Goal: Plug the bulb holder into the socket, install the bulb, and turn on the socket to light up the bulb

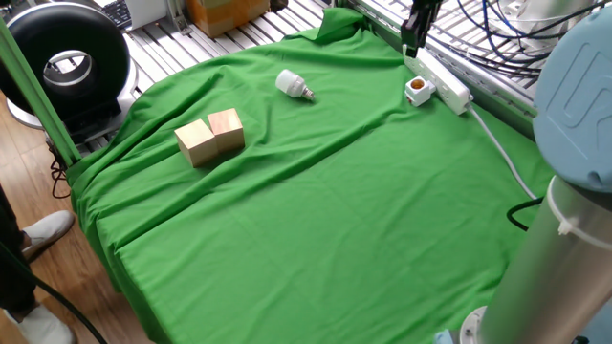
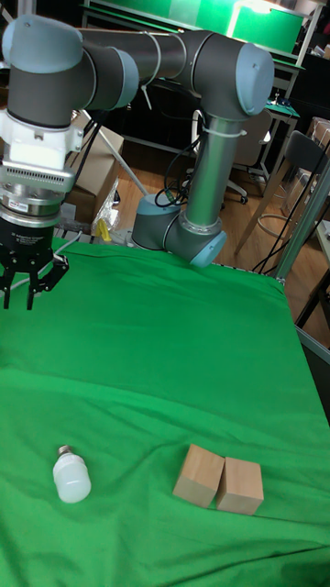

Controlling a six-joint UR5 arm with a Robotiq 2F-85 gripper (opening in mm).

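A green cloth (image 1: 335, 210) is spread over the table, and the task's things are laid out on it. The socket (image 1: 438, 76) is placed along the far right edge of the cloth, with its white cable (image 1: 497, 143) led off toward the near right. The bulb holder (image 1: 418, 91) is seen touching the socket's near side — its round orange-brown opening is turned upward; whether its prongs are seated in an outlet cannot be told. The bulb (image 1: 294, 85) is laid on its side on the cloth, well apart from the socket, with the silver screw base pointed toward the right in the fixed view.

The gripper (image 2: 30, 286) is held above the far end of the socket, empty, with its dark fingers (image 2: 57, 273) spread apart and pointed down at the cloth. In the fixed view only a dark part of it is shown, at the top edge just over the socket. Nothing is touched by it.

2 wooden blocks (image 1: 210, 136) are set side by side, touching, on the left part of the cloth — well apart from the bulb. In the tall fixed view the same blocks are shown near the bulb's right.
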